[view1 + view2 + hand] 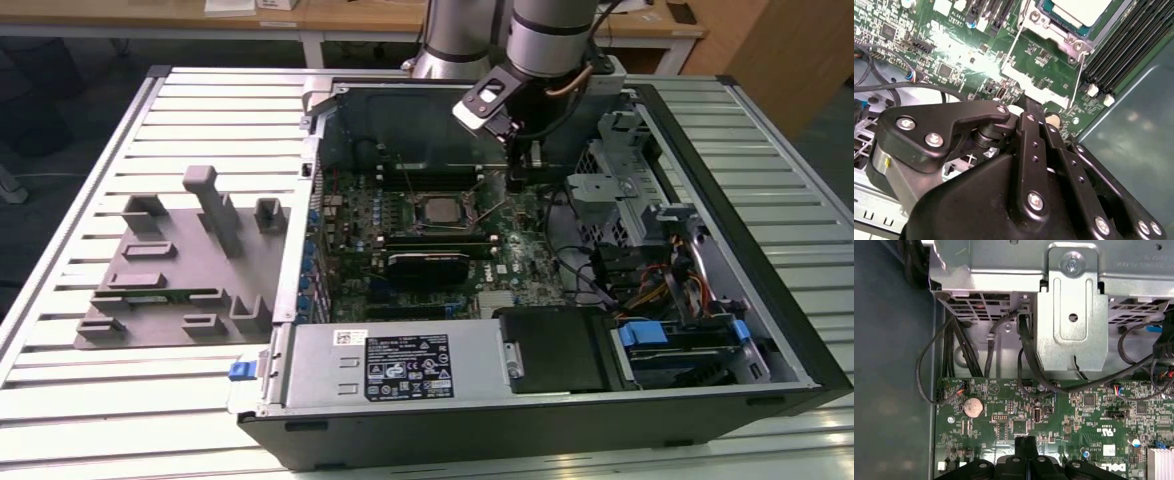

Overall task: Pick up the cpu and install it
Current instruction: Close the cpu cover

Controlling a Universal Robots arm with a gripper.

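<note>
Exterior view: the open computer case (534, 445) is lying on the slatted table (80, 400), toward the table edge on the exterior view's right. A grey moulded fixture (167, 270) is sitting beside it, toward the exterior view's left. The arm is reaching in over the case's far edge, with the gripper (521, 178) hanging low over the motherboard (350, 200). The cpu (437, 210) is lying flat in its socket near the board's middle, apart from the gripper and toward the exterior view's left of it. The power supply (387, 365) is lining the case's near edge, and loose wiring (627, 285) is crowding the side at the exterior view's right. Second wrist view: the silvery cpu (1076, 9) is sitting inside the metal socket frame (1070, 44), with the wire lever (1077, 80) and the black memory slots (1124, 55) alongside. The gripper (1030, 112) is showing its fingers pressed together. First wrist view: the gripper (1026, 441) jaws are meeting tip to tip, gripping nothing, near a coin cell (974, 406). Black cables (1026, 365) and a steel bracket (1071, 320) are lying beyond.
</note>
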